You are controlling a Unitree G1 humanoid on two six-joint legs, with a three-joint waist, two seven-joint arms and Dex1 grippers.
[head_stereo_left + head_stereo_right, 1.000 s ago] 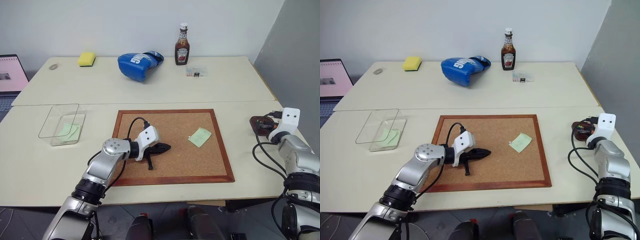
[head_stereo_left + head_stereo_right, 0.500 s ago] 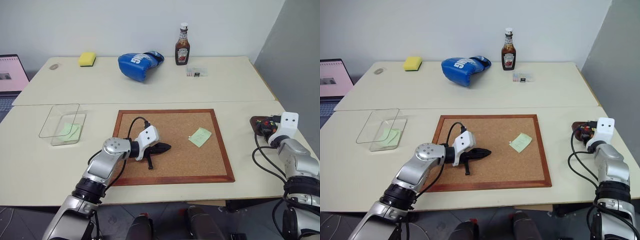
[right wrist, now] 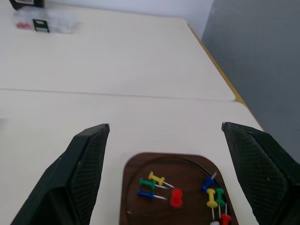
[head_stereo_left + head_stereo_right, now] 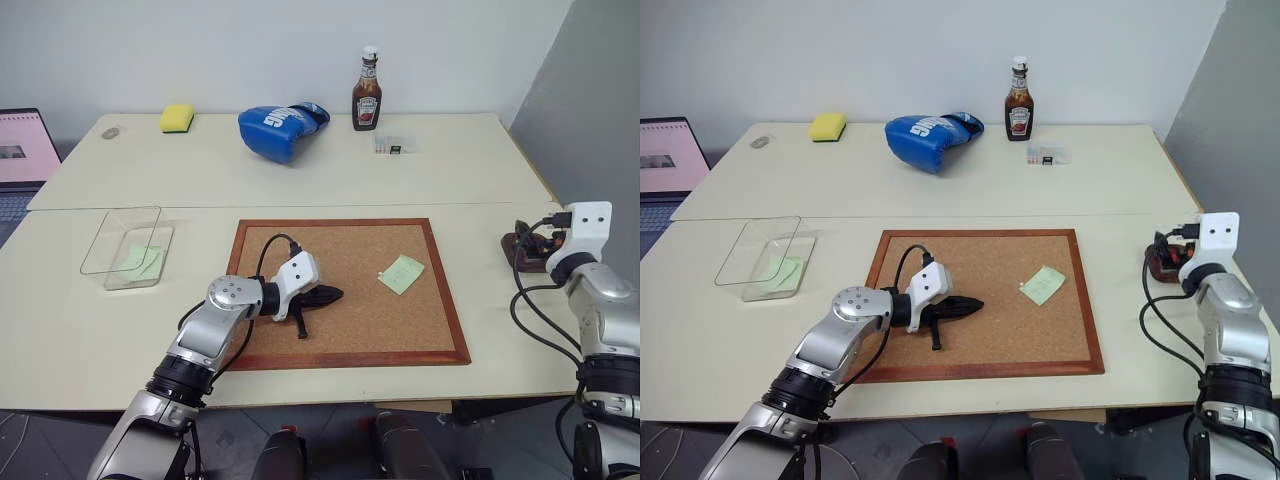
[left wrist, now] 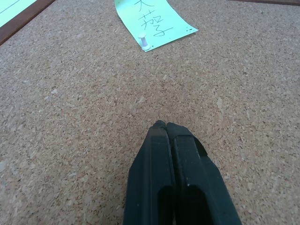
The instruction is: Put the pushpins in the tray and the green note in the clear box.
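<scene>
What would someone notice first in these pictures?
Probably the cork board at the table's middle, with a green note pinned on it and the left gripper shut above it. At the far right the right gripper stands open over a brown tray of coloured pushpins.

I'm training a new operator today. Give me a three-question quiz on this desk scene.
1. True or false: the right gripper is open above the tray.
2. What fastens the green note to the cork board? A) tape B) a white pushpin C) a clip
3. Which container holds another green slip?

Key: 1 true; 2 B; 3 the clear box.
</scene>
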